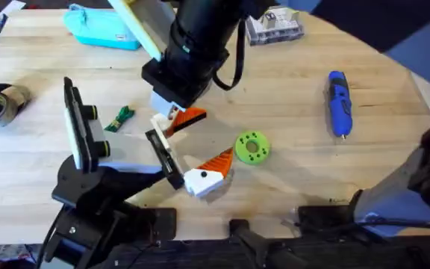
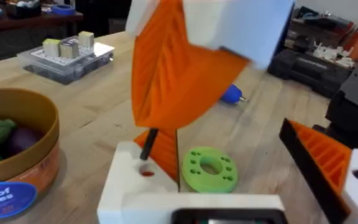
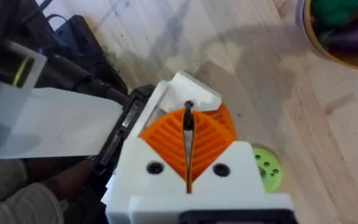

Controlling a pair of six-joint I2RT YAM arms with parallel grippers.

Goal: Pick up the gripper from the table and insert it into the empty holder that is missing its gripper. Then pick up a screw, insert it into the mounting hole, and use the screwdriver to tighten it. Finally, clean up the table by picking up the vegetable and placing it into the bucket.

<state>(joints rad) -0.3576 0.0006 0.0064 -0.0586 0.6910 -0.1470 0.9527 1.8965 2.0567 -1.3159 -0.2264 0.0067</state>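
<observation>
Nearest the bases, the left arm's white-and-black body lies low over the desk [image 1: 297,90], carrying the holder [image 1: 164,158], a narrow black bar. At one end of the bar sits the mounted finger [image 1: 213,166], orange wedge on a white base. At the other end, the gripper [image 2: 135,186] stands with its white base against the bar. The left gripper [image 2: 229,143] is spread wide, with bare desk between its two fingers.

Directly above that end, the right gripper [image 3: 188,117] hangs from the dark arm that crosses the middle. Its orange ribbed fingers are pressed together on a thin black screw [image 2: 148,144]. The screw points down at the red-marked hole [image 2: 146,173] in the gripper's white base, its tip just over the hole. I cannot tell whether it has entered.

Just beyond the mounted finger lies a lime-green disc [image 1: 251,147]. The vegetable [image 1: 119,118] rests on the desk beside a tall white panel [image 1: 75,127], apart from the holder.

Farther out to the right, the screwdriver [image 1: 339,101] lies alone. The bucket [image 2: 17,155] stands near the work, holding green and purple toy vegetables. At the far edge are a clear screw box [image 1: 275,26] and a turquoise pouch [image 1: 99,28].
</observation>
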